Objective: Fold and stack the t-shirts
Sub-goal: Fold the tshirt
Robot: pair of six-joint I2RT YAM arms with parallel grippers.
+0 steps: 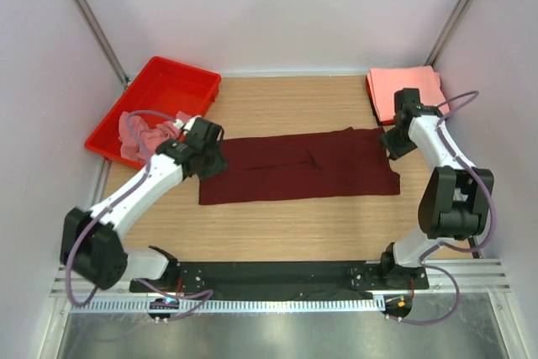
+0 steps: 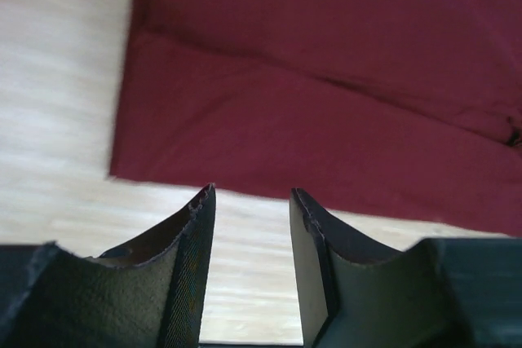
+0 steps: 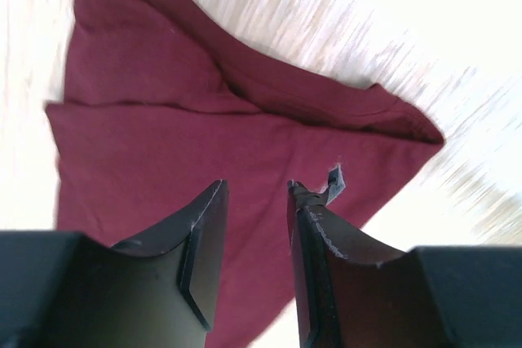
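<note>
Top external view: the dark maroon t-shirt (image 1: 298, 166) lies spread flat across the middle of the worktop (image 1: 294, 102), its long side running left to right. My left claw (image 1: 206, 153) sits at its left end and my right claw (image 1: 393, 142) at its right end. Crumpled dusty pink t-shirts (image 1: 143, 134) lie in the red tray (image 1: 160, 90) at far left. A folded salmon-pink t-shirt stack (image 1: 403, 90) rests in the far right corner.

Left wrist: the claw is released, fingers apart over bare wood with nothing between them, the maroon hem just beyond the tips.

Right wrist: that claw is released too, parted above the maroon cloth and gripping nothing. A small grey tag (image 3: 334, 177) shows by one fingertip; I cannot read it.
</note>
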